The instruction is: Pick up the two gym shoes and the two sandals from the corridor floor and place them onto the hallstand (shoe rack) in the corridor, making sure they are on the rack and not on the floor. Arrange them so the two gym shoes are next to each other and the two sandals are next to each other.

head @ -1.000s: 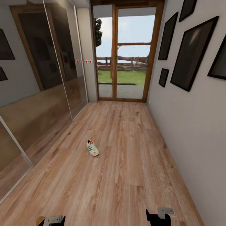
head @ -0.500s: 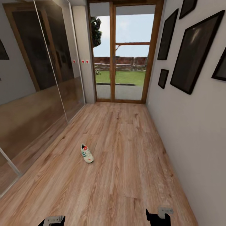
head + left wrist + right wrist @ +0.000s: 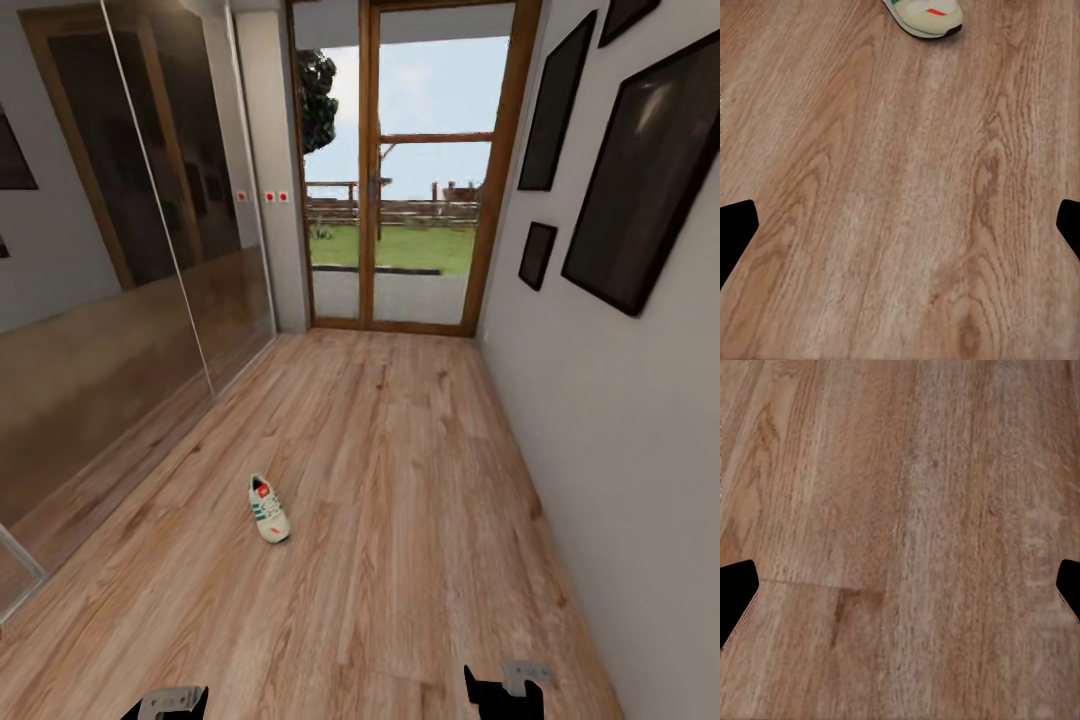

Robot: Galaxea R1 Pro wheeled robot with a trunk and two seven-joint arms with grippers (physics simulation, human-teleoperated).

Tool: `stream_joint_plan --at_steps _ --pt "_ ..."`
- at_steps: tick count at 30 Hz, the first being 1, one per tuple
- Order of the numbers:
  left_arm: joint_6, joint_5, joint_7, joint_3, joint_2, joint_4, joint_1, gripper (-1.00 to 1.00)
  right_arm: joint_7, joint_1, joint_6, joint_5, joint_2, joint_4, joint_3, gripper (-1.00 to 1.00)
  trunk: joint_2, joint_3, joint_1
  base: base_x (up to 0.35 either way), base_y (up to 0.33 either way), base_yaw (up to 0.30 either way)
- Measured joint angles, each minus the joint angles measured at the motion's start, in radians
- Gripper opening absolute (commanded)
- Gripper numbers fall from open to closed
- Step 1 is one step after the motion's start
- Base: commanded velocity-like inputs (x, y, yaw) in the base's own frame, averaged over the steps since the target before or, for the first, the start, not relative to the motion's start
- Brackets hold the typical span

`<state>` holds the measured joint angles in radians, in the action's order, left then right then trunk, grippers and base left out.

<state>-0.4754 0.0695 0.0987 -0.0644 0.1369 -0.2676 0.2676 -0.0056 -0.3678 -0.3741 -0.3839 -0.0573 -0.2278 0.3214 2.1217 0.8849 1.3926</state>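
one gym shoe [image 3: 268, 508] lies alone on the corridor floor [image 3: 400, 480], ahead of the left jaws and off toward the mirrored wardrobe doors [image 3: 120, 250], well apart from both arms. in the left wrist view its toe end [image 3: 924, 16] shows at the far edge of the planks, beyond the jaws and nowhere between them.

compared with a second ago the whole head picture has shifted: the shoe sits lower and further left in it, and the glass door [image 3: 400, 170] at the corridor's end looms larger. that reads as the robot and its camera travelling, not the shoe moving. my judgement is that this is the approach to a first pickup, with the reach not yet begun.

the left gripper [image 3: 900, 225] has its jaws spread wide, the two dark fingertips at opposite edges of the wrist view with bare floor between them, touching nothing. the right gripper [image 3: 900, 585] is likewise wide apart over empty planks, holding nothing. in the head view both arms' ends peek in at the bottom edge.

the framed pictures [image 3: 640, 180] hang on the wall to the right.
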Motion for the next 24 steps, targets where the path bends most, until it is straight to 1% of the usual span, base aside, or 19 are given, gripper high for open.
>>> stream_joint_plan --at_steps 4,8,24 --pt "0.000 0.000 0.000 0.000 0.000 0.000 0.000 1.00 0.000 0.000 0.000 0.000 0.000 0.000 0.000 1.00 0.000 0.000 0.000 0.304 -0.156 0.238" --pt "0.000 0.000 0.000 0.000 0.000 0.000 0.000 1.00 0.000 0.000 0.000 0.000 0.000 0.000 -0.001 1.00 0.000 0.000 0.000 0.304 -0.154 0.094" --pt "0.000 0.000 0.000 0.001 0.000 0.001 0.000 1.00 0.004 0.000 0.000 0.003 -0.003 0.000 -0.001 1.00 0.000 0.000 0.000 0.306 -0.145 0.010"
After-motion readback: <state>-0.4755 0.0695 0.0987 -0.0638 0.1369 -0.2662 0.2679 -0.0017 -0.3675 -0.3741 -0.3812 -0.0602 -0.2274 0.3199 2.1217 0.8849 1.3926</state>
